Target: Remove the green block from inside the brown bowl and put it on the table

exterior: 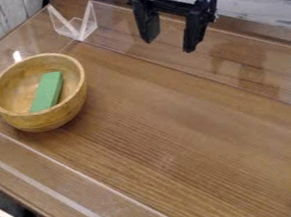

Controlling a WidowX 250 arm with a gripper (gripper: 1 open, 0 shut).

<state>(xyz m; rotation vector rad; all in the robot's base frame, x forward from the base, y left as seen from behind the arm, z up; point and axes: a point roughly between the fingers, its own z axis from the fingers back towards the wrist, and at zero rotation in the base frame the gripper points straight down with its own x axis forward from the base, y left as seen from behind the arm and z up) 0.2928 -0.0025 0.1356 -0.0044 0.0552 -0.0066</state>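
Note:
The green block lies inside the brown bowl, slanted across its bottom, at the left side of the table. The bowl is round, light-brown wood with a thick rim. My gripper hangs above the far middle of the table, well to the right of the bowl and apart from it. Its two black fingers point down with a wide gap between them, open and holding nothing.
Low clear plastic walls run along the table's edges. A clear plastic corner piece stands at the far left behind the bowl. White planks form the backdrop.

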